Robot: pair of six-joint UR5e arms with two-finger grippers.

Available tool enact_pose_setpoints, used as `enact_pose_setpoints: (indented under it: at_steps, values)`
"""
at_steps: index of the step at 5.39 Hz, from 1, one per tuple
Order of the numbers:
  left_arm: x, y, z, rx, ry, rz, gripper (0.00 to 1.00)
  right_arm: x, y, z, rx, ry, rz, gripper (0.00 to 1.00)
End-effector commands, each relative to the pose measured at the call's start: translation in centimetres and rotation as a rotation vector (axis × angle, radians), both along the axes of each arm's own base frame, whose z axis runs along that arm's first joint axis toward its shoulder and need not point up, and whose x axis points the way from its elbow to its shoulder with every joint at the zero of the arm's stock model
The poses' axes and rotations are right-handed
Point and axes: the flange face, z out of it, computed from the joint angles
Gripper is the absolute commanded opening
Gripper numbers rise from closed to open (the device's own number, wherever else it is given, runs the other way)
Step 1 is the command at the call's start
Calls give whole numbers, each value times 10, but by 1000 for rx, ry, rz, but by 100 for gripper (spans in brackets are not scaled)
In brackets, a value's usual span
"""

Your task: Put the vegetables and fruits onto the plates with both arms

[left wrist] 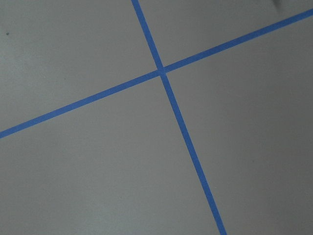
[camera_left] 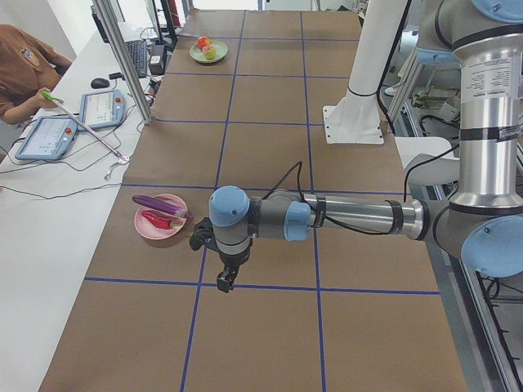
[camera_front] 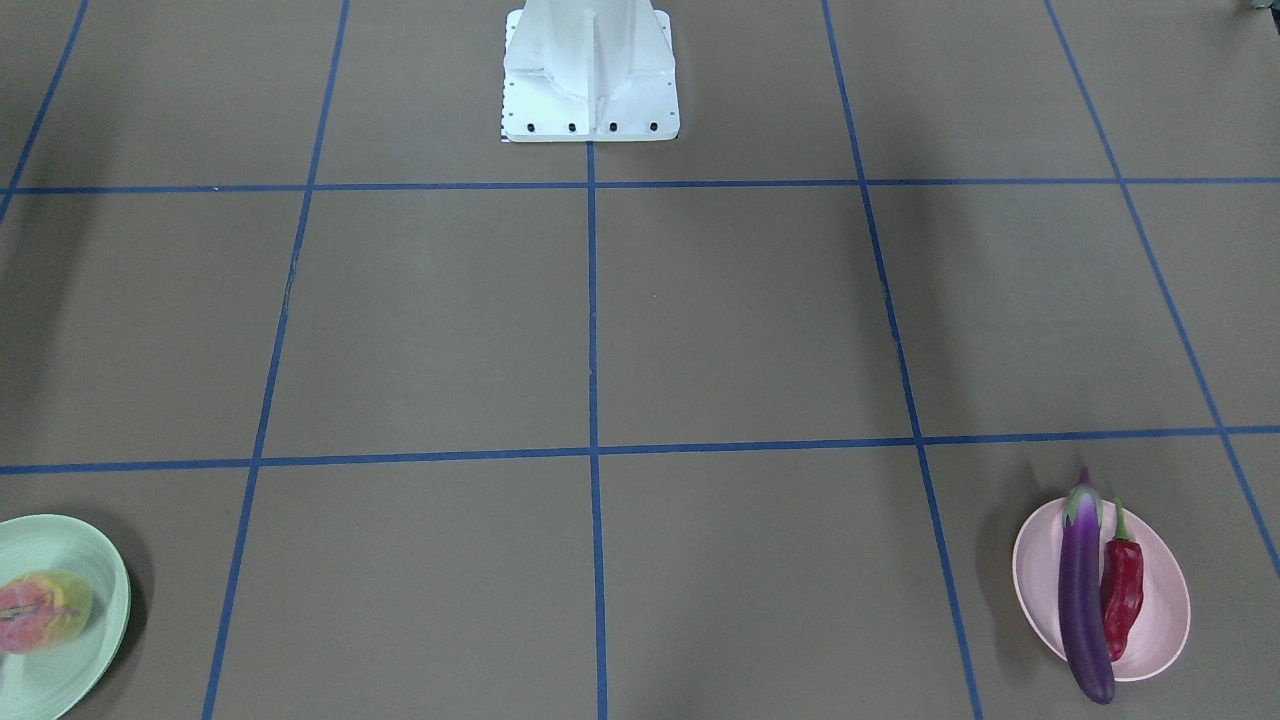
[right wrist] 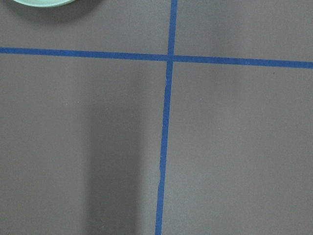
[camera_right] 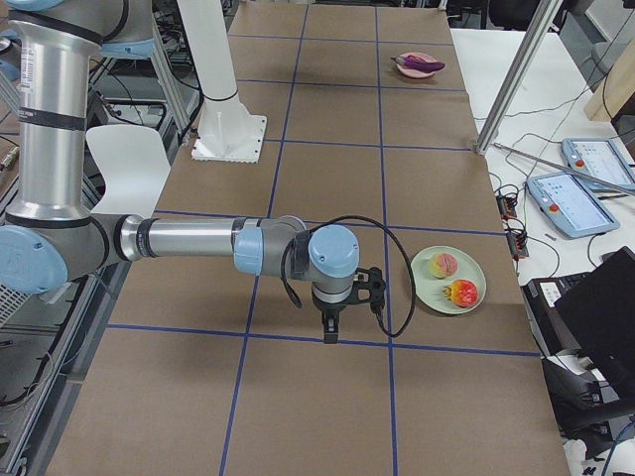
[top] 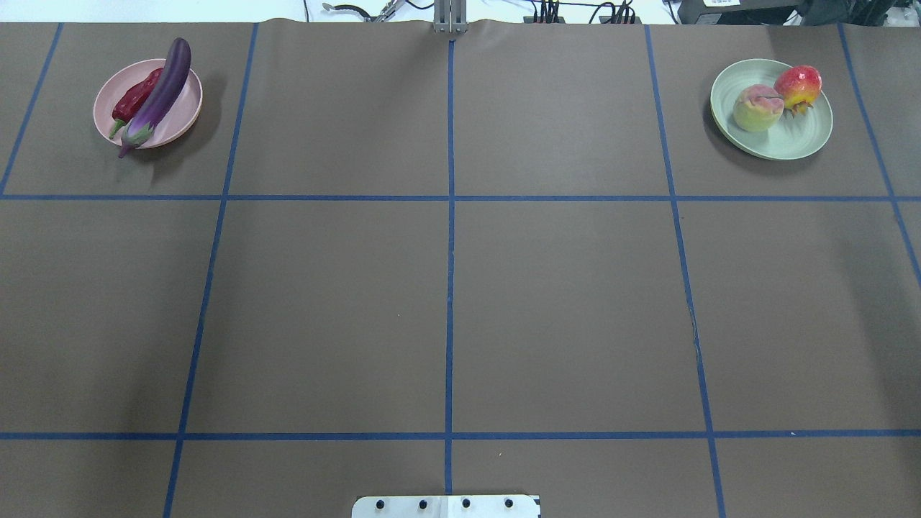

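The eggplant (top: pixel 162 90) and the chili (top: pixel 135 101) were found touching on the pink plate (top: pixel 183 115), far left on the counter (top: pixel 561 302). The peach (top: pixel 758 108) and the pomegranate (top: pixel 797 86) were on the green plate (top: pixel 799 140), far right. The placing was judged finished; only parking the arms seemed needed next. The left hand (camera_left: pixel 223 286) was wide open; for the right hand (camera_right: pixel 330 337), wide or narrow could not be told. The label (camera_left: pixel 488 82) on the left arm could not be read.

The table (top: pixel 561 302) is covered in brown paper, which blue tape lines (top: pixel 450 288) divide into a grid of large rectangles. A pink plate (top: pixel 187 108) sits near the far edge on the robot's left, a mint green plate (top: pixel 791 140) near the far edge on its right, well apart. The white base (top: pixel 446 506) stands at the near edge.
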Motion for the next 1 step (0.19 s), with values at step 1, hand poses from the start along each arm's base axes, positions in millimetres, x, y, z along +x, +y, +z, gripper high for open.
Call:
enact_pose_setpoints:
  at_steps: [1]
  values:
    - [0, -1, -1, 3, 0, 1, 100, 0, -1, -1, 3, -1, 0, 100]
